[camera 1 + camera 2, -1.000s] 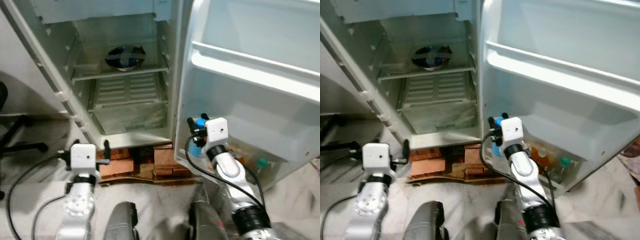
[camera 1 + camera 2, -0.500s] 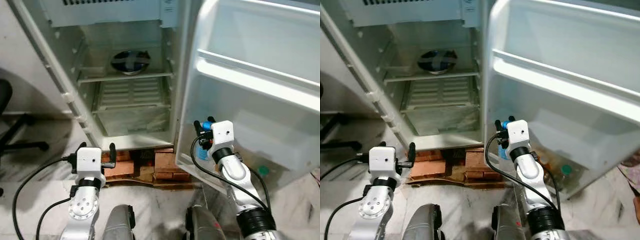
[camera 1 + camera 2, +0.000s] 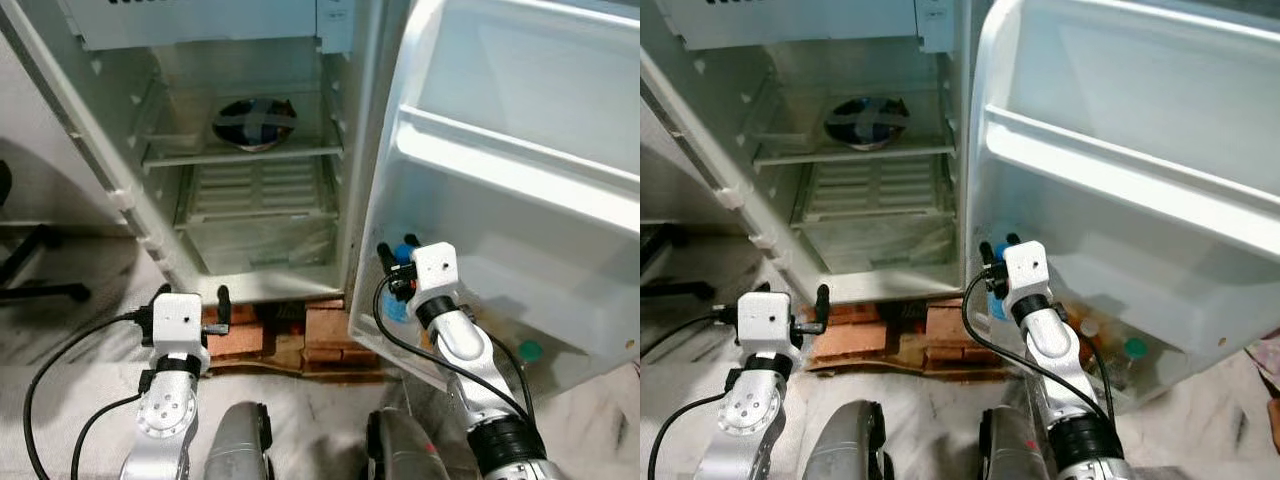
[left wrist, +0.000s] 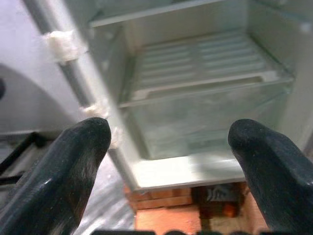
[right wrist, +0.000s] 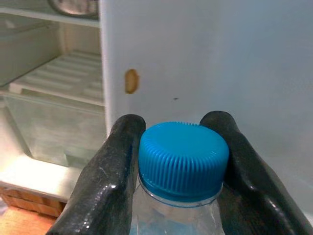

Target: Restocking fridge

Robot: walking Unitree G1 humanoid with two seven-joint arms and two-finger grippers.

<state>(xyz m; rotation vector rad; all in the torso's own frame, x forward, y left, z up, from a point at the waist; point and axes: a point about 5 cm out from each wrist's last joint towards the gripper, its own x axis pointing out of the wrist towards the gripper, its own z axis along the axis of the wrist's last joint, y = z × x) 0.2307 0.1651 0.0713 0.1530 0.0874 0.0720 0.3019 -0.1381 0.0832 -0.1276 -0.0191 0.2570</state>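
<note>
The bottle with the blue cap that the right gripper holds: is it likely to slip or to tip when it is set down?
The right gripper clamps the bottle just below its ribbed blue cap, so the cap's rim probably stops slipping. The clear plastic body looks thin and may dent if squeezed. Held from the top, it hangs upright, but being tall it could tip on the door shelf.

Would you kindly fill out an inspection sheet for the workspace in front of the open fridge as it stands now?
Surface: pale floor; fridge stands on bricks.
Job's things: blue-capped bottle held between the right gripper's fingers; bottles in the lower door shelf; dark bowl on an inner shelf.
Clutter: nothing seen.
Grippers: right gripper shut on the bottle, at the door's lower edge; left gripper open, holding nothing, facing the crisper drawer.
Cables: black cables along both arms.
Surroundings: fridge door open; chair base to the left.
</note>
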